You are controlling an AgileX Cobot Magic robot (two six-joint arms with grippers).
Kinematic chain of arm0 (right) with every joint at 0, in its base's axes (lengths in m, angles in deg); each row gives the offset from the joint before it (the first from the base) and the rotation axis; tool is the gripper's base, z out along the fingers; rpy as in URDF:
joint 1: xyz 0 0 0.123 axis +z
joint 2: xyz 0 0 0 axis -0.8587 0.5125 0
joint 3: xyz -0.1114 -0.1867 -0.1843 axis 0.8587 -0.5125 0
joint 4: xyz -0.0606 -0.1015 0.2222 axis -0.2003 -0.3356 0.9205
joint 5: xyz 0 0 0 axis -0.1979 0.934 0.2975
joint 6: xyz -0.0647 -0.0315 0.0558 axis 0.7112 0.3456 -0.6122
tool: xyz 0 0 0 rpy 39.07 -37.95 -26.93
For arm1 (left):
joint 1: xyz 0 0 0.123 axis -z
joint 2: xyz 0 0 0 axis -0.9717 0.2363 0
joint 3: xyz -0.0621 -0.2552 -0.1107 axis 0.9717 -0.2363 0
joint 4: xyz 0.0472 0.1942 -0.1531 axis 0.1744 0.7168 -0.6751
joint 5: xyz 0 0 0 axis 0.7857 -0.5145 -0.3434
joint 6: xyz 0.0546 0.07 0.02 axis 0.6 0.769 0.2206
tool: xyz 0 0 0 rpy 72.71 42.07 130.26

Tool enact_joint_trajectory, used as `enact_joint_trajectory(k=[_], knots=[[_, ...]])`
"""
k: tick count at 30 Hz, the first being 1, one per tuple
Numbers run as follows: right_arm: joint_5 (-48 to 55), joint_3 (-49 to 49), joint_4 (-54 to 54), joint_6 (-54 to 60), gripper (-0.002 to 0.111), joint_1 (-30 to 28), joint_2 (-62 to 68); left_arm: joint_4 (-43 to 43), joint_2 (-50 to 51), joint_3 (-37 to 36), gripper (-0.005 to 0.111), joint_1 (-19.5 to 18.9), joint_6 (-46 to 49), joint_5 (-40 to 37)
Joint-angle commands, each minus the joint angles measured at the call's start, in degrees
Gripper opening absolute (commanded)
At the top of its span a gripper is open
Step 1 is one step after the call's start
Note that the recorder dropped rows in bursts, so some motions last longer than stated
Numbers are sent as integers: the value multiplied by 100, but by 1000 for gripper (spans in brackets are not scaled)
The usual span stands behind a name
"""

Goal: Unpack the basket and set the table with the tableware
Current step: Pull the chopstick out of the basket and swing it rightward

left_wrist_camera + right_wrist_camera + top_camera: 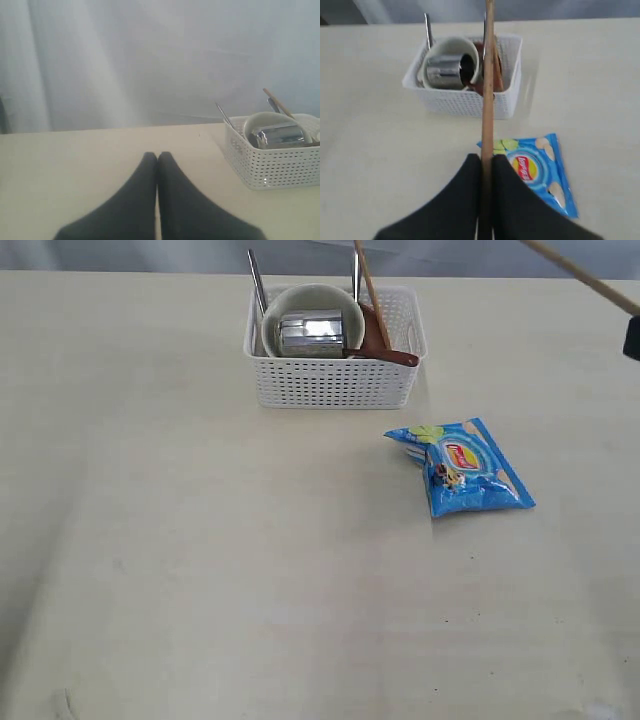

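Note:
The white basket [335, 375] stands at the far middle of the table [200, 540]. In it lie a cream bowl [300, 300] with a shiny steel cup [312, 332] on its side, a reddish-brown wooden spoon [385, 352], one chopstick [372, 290] and two steel handles [257, 280] sticking up. My right gripper [487, 159] is shut on a second chopstick [488, 75], held in the air to the right of the basket and crossing the exterior view's top right corner [585, 278]. My left gripper [158, 156] is shut and empty, well above bare table left of the basket [272, 160].
A blue chip bag [460, 467] lies flat on the table in front of and to the right of the basket, under the right gripper in its wrist view [535, 167]. A pale curtain hangs behind the table's far edge.

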Motion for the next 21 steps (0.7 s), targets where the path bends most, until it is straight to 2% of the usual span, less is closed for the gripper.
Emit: enact_joint_trajectory(k=[1, 5, 9, 21], knots=[[-1477, -1348, 280, -180, 0, 0, -674, -25, -15, -11, 0, 28, -2, 40], [-2240, -2404, 280, -441, 0, 0, -963, -25, -15, -11, 0, 28, -2, 40], [-2547, -2983, 280, -699, 0, 0, -980, -25, -15, -11, 0, 28, -2, 40], [-2935, -3568, 310, -1014, 0, 0, -971, -25, -15, -11, 0, 28, -2, 40]])
